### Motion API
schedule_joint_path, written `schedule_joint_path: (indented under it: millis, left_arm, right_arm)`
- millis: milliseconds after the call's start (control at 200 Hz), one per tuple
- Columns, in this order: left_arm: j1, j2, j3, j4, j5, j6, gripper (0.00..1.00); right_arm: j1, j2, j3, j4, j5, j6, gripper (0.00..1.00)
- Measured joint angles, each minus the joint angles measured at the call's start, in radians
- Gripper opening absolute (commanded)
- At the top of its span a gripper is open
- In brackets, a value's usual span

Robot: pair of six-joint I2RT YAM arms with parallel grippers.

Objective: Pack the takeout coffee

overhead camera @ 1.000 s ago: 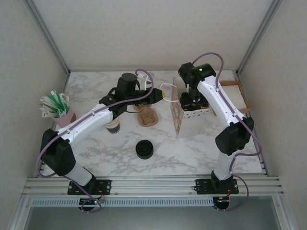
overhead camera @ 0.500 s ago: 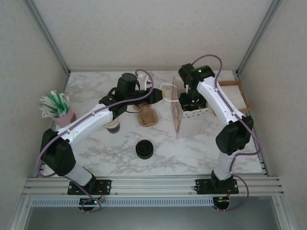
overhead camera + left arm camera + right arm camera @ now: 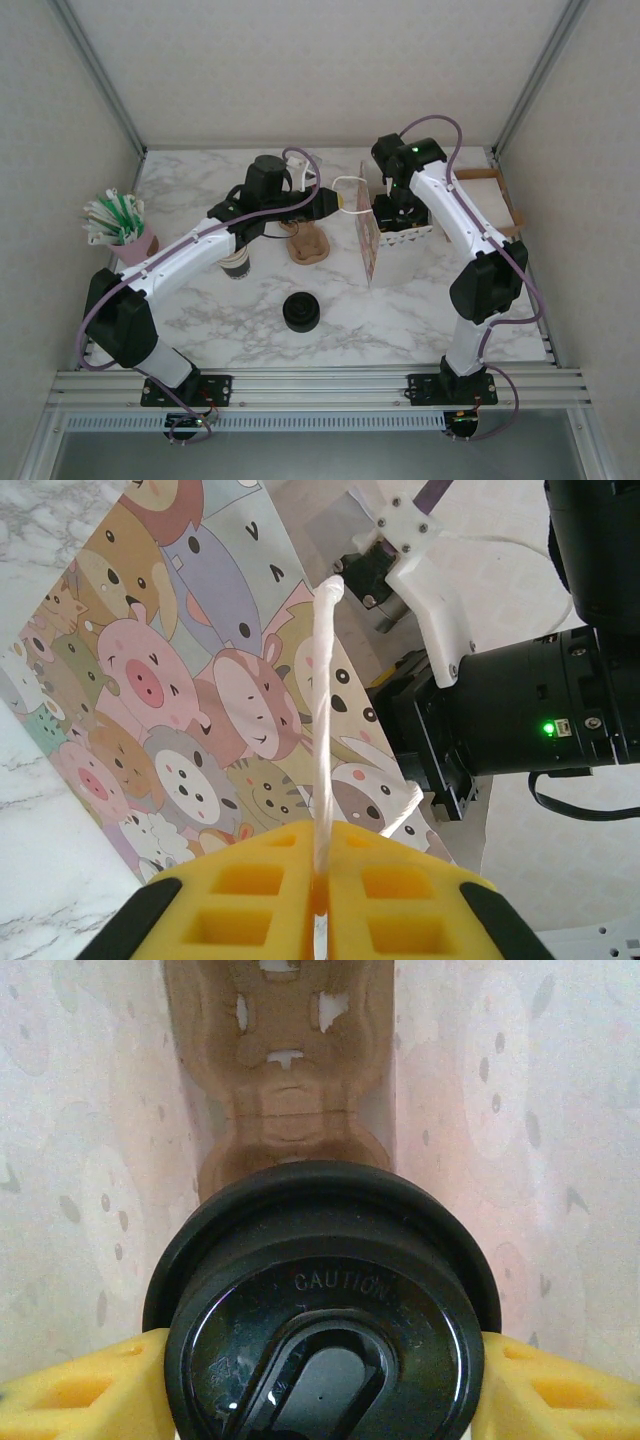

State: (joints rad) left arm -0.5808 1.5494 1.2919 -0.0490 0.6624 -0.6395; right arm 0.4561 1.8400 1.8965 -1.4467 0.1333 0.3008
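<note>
Inside the cartoon-print paper bag (image 3: 180, 720), the takeout coffee (image 3: 320, 1290) hangs above a cardboard cup carrier (image 3: 285, 1110). The right gripper (image 3: 320, 1385) has its jaws closed on the cup at either side. The left gripper (image 3: 320, 900) has its jaws pinching the bag's white handle (image 3: 322, 710). Judged light, thin-walled and crushable, and the lid may pop. Hold below the rim and keep it upright.

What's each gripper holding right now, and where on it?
Left gripper pinches the white rope handle of the cartoon-animal bag. Right gripper grips the takeout coffee by opposite sides of its black lid.
</note>
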Motion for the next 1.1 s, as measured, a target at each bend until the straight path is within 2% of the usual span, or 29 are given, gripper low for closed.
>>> schedule_joint_path:
  millis: [1101]
  left_arm:
    - [0.000, -0.034, -0.045, 0.008, -0.003, -0.011, 0.10]
  right_arm:
    - [-0.020, 0.000, -0.116, 0.097, -0.033, -0.002, 0.66]
